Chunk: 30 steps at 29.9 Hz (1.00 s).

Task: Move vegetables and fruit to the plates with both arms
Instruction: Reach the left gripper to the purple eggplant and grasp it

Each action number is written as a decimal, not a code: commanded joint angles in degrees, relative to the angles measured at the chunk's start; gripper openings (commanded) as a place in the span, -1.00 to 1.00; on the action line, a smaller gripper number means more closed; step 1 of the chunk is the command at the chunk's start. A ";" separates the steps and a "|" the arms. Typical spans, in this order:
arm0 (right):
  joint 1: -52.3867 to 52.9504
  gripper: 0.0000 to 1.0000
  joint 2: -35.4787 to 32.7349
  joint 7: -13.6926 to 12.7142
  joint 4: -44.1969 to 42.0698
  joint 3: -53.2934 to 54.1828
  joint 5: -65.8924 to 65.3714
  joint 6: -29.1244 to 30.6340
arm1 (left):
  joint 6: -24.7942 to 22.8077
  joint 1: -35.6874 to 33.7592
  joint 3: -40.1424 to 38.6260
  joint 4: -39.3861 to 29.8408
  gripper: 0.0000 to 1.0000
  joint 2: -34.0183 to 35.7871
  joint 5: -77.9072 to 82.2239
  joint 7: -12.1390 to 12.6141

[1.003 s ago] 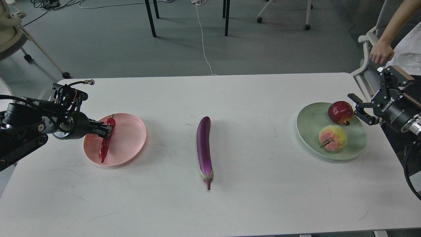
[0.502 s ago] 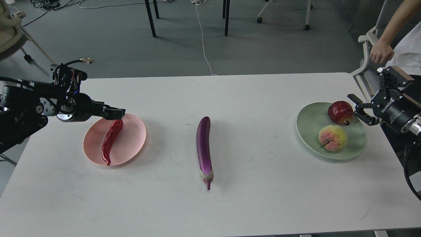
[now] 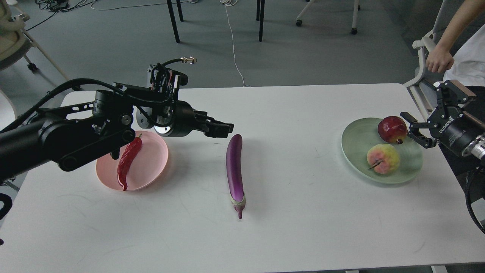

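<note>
The left claw (image 3: 223, 129) sits just left of centre in the frame, its fingers drawn close together with nothing between them, the tips pointing right toward the upper end of the eggplant (image 3: 235, 172). It hangs above the bench (image 3: 303, 220), just beside that purple tip but not touching it. The eggplant lies lengthwise in the middle of the picture, dark end up, pale stem end down toward the lower edge.

Behind the left claw, the arm stretches back to the left edge and crosses over the upper part of the pink plate (image 3: 151, 167). On that plate, at centre left, rests the red chili pepper (image 3: 127, 163), its green stem end up under the arm and its point hanging at the plate's lower rim.

At the right edge, the right claw (image 3: 413, 132) is spread wide and empty, its fingers set just beside the pomegranate (image 3: 391, 129); whether they touch it I cannot tell. The pomegranate sits at the upper part of the mint green plate (image 3: 356, 146), and the pink-and-yellow apple (image 3: 383, 158) lies just below it on the same plate, brown stem pointing left.

A person's hand (image 3: 438, 60) rests on a chair frame in the upper right corner.
</note>
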 commanded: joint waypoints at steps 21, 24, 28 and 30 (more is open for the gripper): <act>-1.30 0.97 0.03 0.00 -0.05 -0.22 -0.08 0.00 | 0.00 3.79 3.01 10.15 0.96 -10.62 -1.39 9.80; -1.48 0.97 0.12 0.00 -0.05 -0.23 -0.08 0.00 | 0.00 3.79 3.10 10.42 0.96 -11.49 -1.39 9.80; -1.56 0.97 0.12 0.00 0.04 -0.23 -0.08 0.00 | 0.00 4.05 3.18 11.55 0.96 -13.08 -1.12 9.71; -1.56 0.97 0.03 0.00 0.12 -0.14 -0.08 0.00 | 0.00 4.75 3.18 12.79 0.96 -13.08 -0.95 9.71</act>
